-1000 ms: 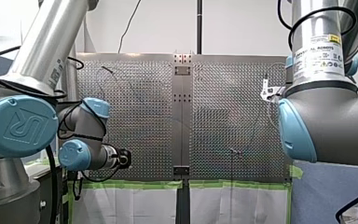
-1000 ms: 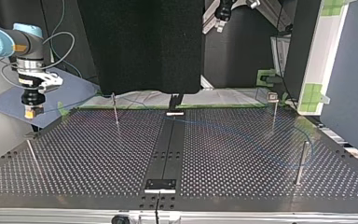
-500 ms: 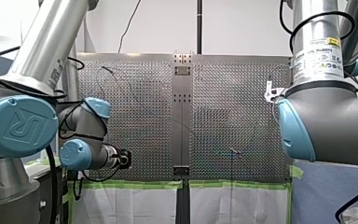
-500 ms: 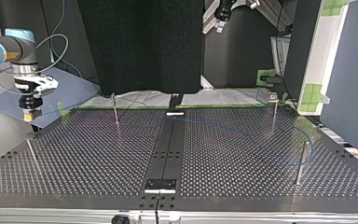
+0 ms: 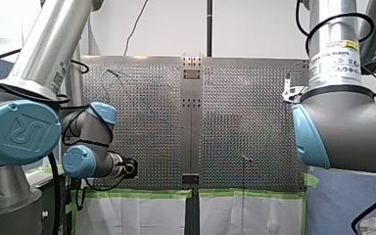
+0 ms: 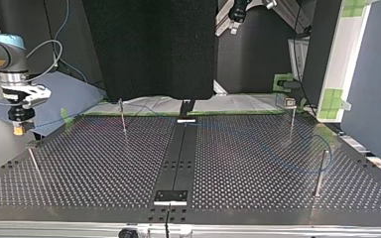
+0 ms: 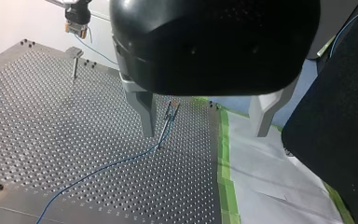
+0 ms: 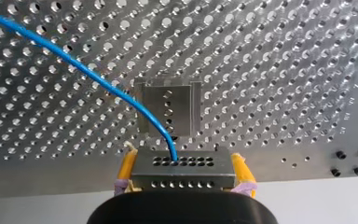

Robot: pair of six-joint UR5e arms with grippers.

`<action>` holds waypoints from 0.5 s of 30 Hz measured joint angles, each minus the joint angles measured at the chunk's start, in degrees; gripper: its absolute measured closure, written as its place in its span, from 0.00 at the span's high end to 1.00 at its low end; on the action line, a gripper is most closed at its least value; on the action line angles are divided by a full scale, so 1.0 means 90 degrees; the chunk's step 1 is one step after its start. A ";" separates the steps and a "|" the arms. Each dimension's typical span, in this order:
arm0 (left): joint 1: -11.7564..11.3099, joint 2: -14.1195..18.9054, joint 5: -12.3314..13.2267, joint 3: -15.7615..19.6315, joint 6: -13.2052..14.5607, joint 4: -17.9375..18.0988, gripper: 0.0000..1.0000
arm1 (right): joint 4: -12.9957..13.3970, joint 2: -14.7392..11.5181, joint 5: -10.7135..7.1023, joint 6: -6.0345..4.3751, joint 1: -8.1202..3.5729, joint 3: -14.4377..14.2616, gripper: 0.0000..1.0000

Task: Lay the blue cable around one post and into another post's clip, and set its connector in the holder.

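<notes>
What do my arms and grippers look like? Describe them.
My left arm and my right arm are silver tubes with grey joints, light-blue caps and black cables. My left gripper is black with metal fingers; my right gripper has yellow pads.

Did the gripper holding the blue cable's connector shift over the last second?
Yes. In the top view my right gripper has slid toward the view's left and a little lower, farther from the thin post.
</notes>
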State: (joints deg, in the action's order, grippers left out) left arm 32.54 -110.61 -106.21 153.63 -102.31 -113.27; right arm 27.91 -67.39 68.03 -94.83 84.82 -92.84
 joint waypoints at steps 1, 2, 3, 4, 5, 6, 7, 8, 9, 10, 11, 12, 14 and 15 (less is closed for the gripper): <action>0.0000 0.0000 0.0000 -0.0001 -0.0010 -0.0005 1.00 | 0.0020 0.0013 -0.0037 -0.0002 -0.0012 0.0006 0.00; 0.0000 -0.0001 -0.0001 -0.0001 -0.0017 -0.0008 1.00 | 0.0037 0.0029 -0.0071 -0.0005 -0.0021 0.0013 0.00; 0.0000 0.0000 0.0000 -0.0002 -0.0021 -0.0009 1.00 | 0.0055 0.0056 -0.0111 -0.0009 -0.0030 0.0026 0.00; 0.0000 0.0000 -0.0001 -0.0002 -0.0026 -0.0010 1.00 | 0.0061 0.0083 -0.0139 -0.0006 -0.0034 0.0043 0.00; 0.0000 0.0001 -0.0001 -0.0002 -0.0029 -0.0011 1.00 | 0.0066 0.0114 -0.0164 -0.0003 -0.0037 0.0065 0.00; 0.0000 0.0001 -0.0001 -0.0002 -0.0032 -0.0012 1.00 | 0.0075 0.0164 -0.0189 0.0001 -0.0040 0.0099 0.00; 0.0000 0.0001 -0.0003 -0.0002 -0.0037 -0.0012 1.00 | 0.0088 0.0210 -0.0202 0.0000 -0.0041 0.0122 0.00; 0.0000 0.0001 -0.0003 -0.0002 -0.0040 -0.0012 1.00 | 0.0104 0.0254 -0.0213 0.0000 -0.0042 0.0142 0.00; 0.0000 0.0001 -0.0003 -0.0002 -0.0042 -0.0015 1.00 | 0.0118 0.0301 -0.0225 -0.0001 -0.0039 0.0171 0.00; 0.0000 0.0001 -0.0003 -0.0002 -0.0044 -0.0017 1.00 | 0.0124 0.0327 -0.0233 -0.0003 -0.0035 0.0194 0.00; 0.0000 0.0002 -0.0003 -0.0002 -0.0045 -0.0018 1.00 | 0.0123 0.0347 -0.0241 -0.0003 -0.0032 0.0217 0.00; 0.0000 0.0002 -0.0003 -0.0002 -0.0046 -0.0019 1.00 | 0.0116 0.0367 -0.0249 -0.0006 -0.0027 0.0250 0.00; 0.0000 0.0002 -0.0003 -0.0002 -0.0050 -0.0021 1.00 | 0.0093 0.0387 -0.0259 -0.0009 -0.0021 0.0300 0.00; 0.0000 0.0002 -0.0004 -0.0002 -0.0052 -0.0022 1.00 | 0.0074 0.0397 -0.0264 -0.0008 -0.0018 0.0330 0.00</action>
State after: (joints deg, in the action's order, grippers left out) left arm 32.54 -110.60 -106.25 153.61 -102.78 -113.47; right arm 28.57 -63.82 65.65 -94.90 84.66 -89.87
